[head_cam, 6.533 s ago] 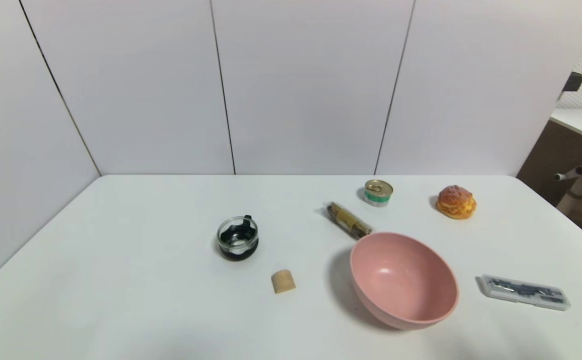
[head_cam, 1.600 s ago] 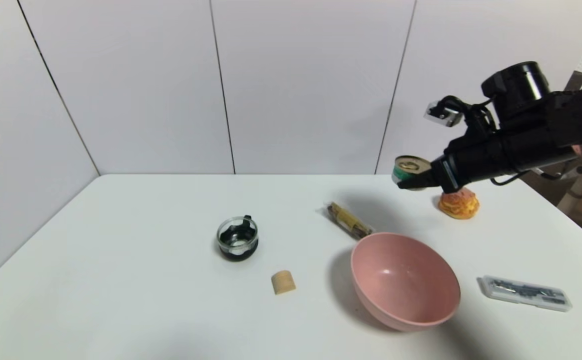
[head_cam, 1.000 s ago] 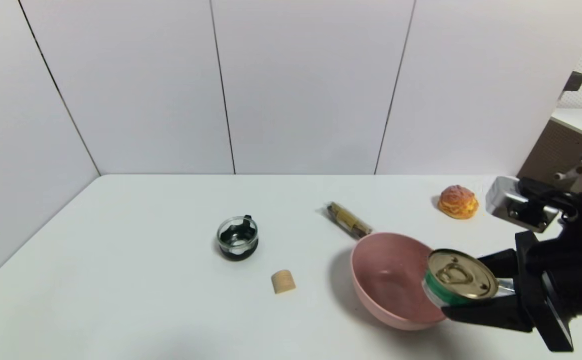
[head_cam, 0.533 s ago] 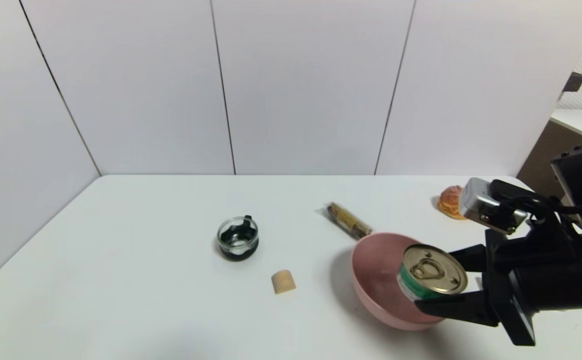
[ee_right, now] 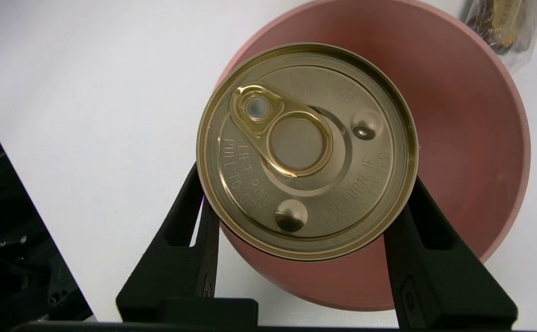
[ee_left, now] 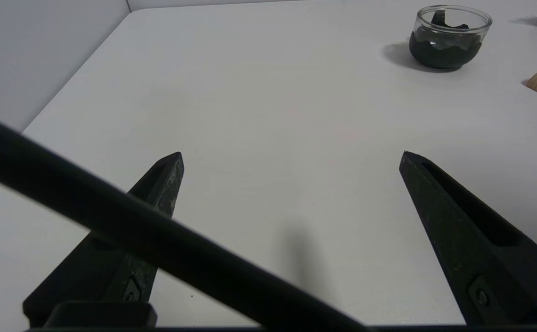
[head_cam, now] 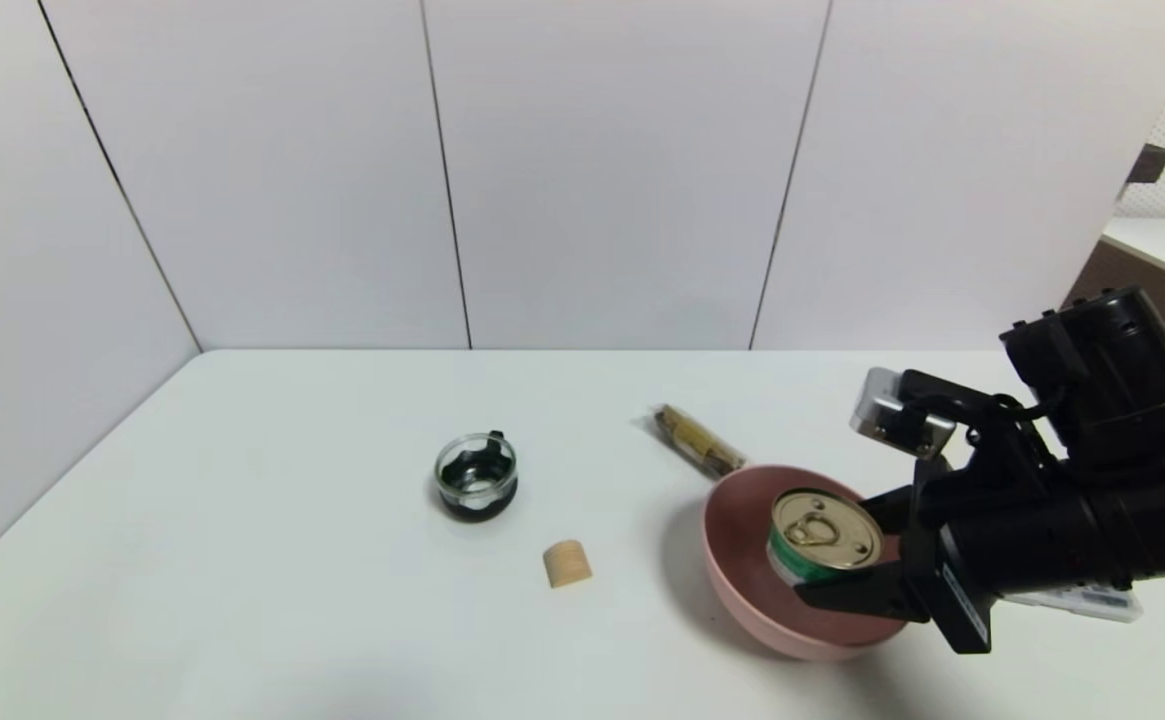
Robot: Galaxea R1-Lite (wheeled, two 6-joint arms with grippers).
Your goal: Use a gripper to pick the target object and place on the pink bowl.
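The squat tin can (head_cam: 824, 535) with its gold pull-tab lid (ee_right: 306, 150) and green-and-white label hangs above the pink bowl (head_cam: 732, 540), over the bowl's near-right part. My right gripper (head_cam: 847, 548) is opening around the can, one dark finger on each side of it, reaching in from the right. In the right wrist view the pink bowl (ee_right: 471, 115) lies directly under the can. My left gripper (ee_left: 291, 159) is open over bare table at the left, out of the head view.
A black-and-clear glass cup (head_cam: 476, 477) and a tan half-round wooden block sit left of the bowl. A wrapped brown roll (head_cam: 698, 441) lies just behind it. A clear plastic case (head_cam: 1092, 600) shows partly under my right arm.
My right gripper has carried the can leftward and lower, from the bowl's right rim to over its inside. The arm now hides the bun at the back right.
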